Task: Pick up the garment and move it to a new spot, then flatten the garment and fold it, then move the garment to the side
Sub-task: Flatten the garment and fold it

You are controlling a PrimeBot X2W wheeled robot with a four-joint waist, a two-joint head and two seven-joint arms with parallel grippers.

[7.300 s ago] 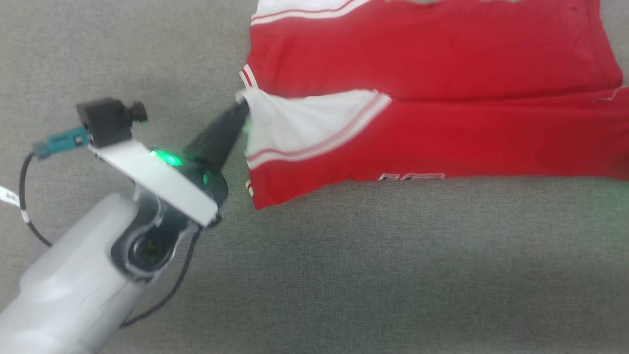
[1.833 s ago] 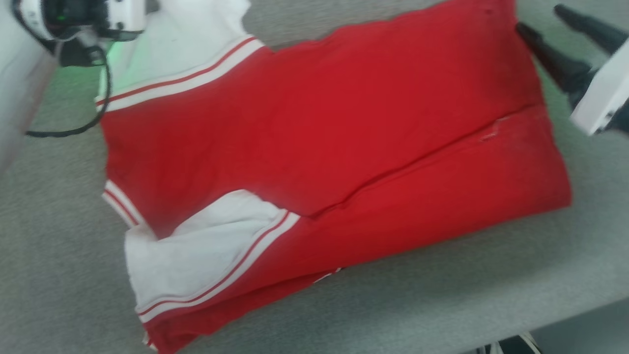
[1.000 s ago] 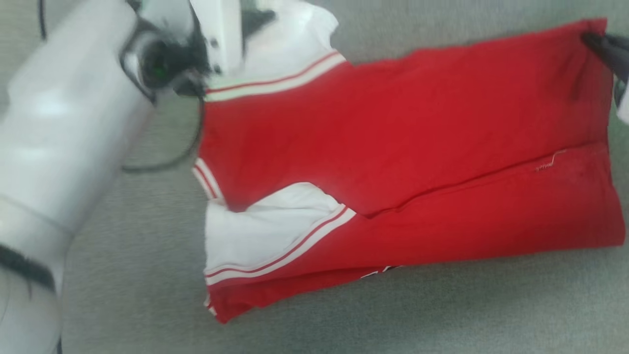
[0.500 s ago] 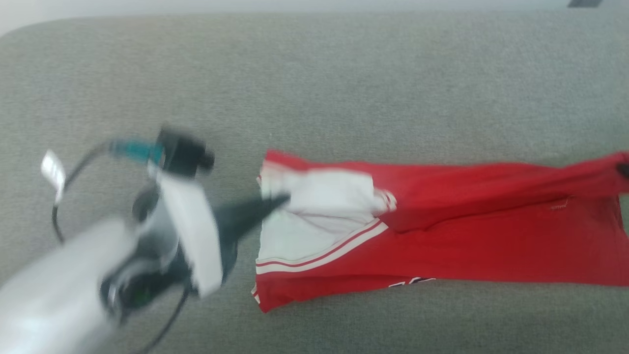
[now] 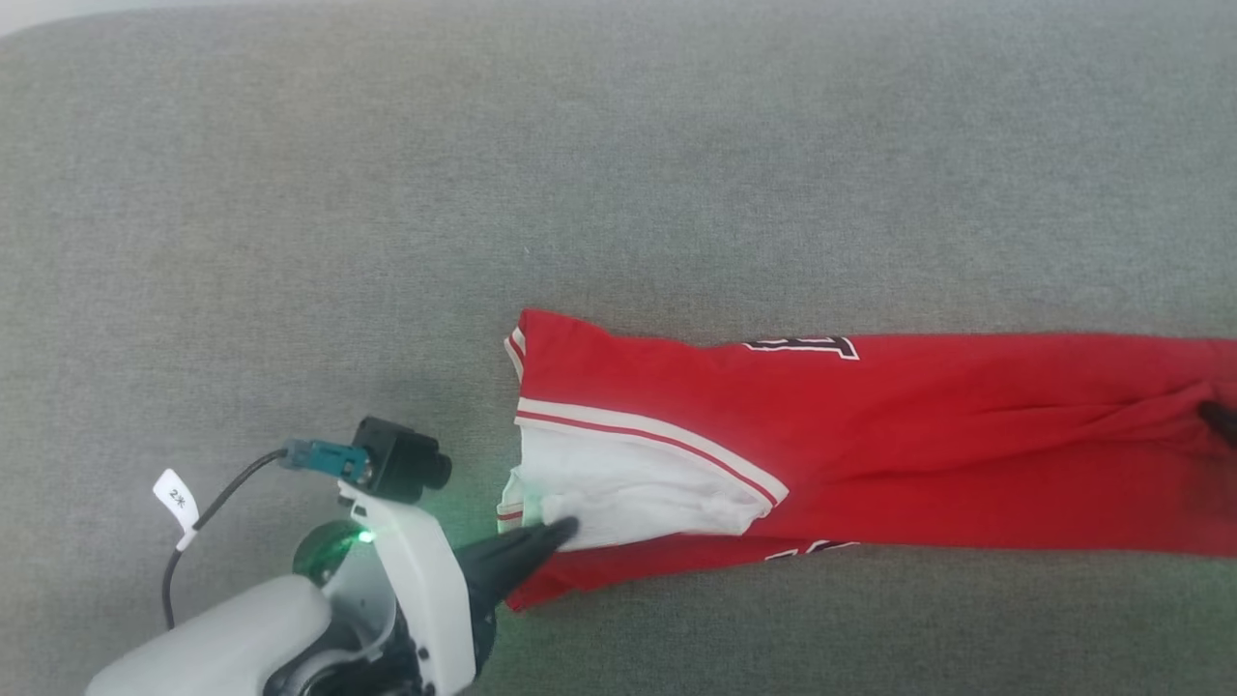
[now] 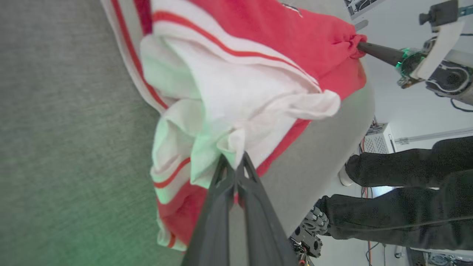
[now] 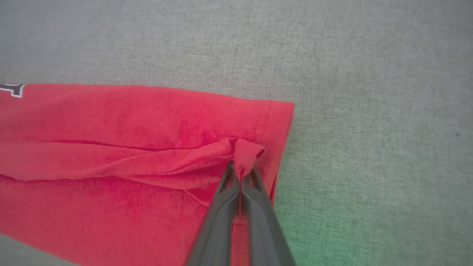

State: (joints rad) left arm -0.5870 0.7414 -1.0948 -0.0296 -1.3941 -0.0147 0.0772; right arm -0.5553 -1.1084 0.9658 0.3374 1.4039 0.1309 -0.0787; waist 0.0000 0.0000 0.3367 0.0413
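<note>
The garment (image 5: 870, 435), a red jersey with a white sleeve part and striped trim, lies folded into a long band on the grey surface, running from the middle to the right edge of the head view. My left gripper (image 5: 565, 528) is shut on its white sleeve corner at the band's near left end; the left wrist view shows the pinched white cloth (image 6: 236, 140) above my left gripper (image 6: 233, 166). My right gripper (image 7: 240, 173) is shut on a bunched fold of the garment (image 7: 111, 155) near its red hem; its tip (image 5: 1220, 418) shows at the right edge.
The grey cushioned surface (image 5: 387, 193) stretches wide behind and to the left of the jersey. In the left wrist view its edge drops off, with a person's dark-trousered legs (image 6: 399, 192), shoes and cables beyond it.
The upper half of the jersey has been brought down over the lower half, so it is now a narrower band with lettering on its far edge. The head camera also shifted.
</note>
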